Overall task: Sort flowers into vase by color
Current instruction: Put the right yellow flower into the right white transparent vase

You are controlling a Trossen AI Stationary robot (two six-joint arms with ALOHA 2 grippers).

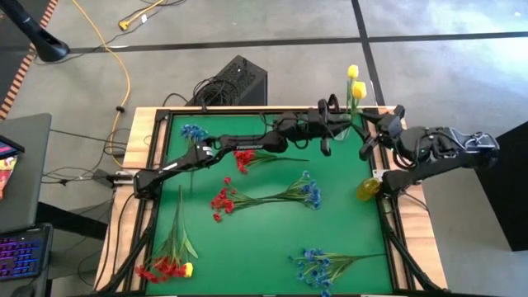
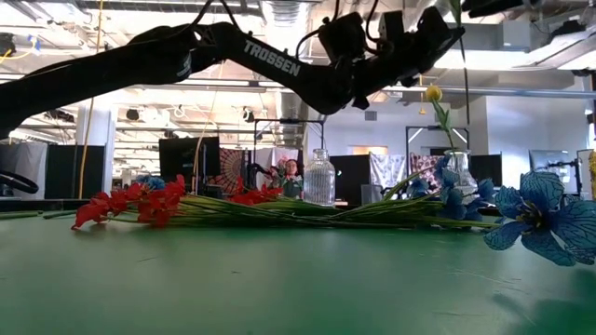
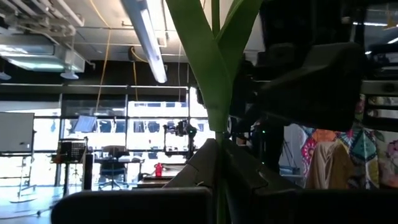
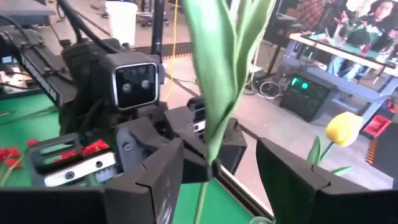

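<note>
My left gripper [image 1: 333, 124] reaches over the table's far right corner, shut on a yellow flower [image 1: 355, 81] whose green stem and leaves [image 3: 214, 74] stand upright above it. My right gripper [image 4: 217, 183] is open. Its fingers stand on either side of the same stem [image 4: 202, 199], just above my left gripper [image 4: 199, 134], without touching it. A glass vase [image 2: 458, 169] by the right edge holds one yellow tulip [image 2: 433, 93]. A second, ribbed vase [image 2: 319, 177] stands empty at the far side. My left gripper pinches the yellow flower's stem [image 3: 217, 146] between its two fingers, just below where the leaves branch. The fingers come from the table's left, slanting upward, and lie across the stem. The flower stands upright, lifted clear of the table, with its buds high above the fingers.
Loose sprays lie on the green mat: blue [image 1: 194, 132] at the far left, red [image 1: 241, 160] in the middle, red and blue together [image 1: 264, 198], red with yellow [image 1: 169, 266] at the near left, and blue [image 1: 318, 266] at the near right. Cables and a black box [image 1: 239, 81] lie beyond the far edge.
</note>
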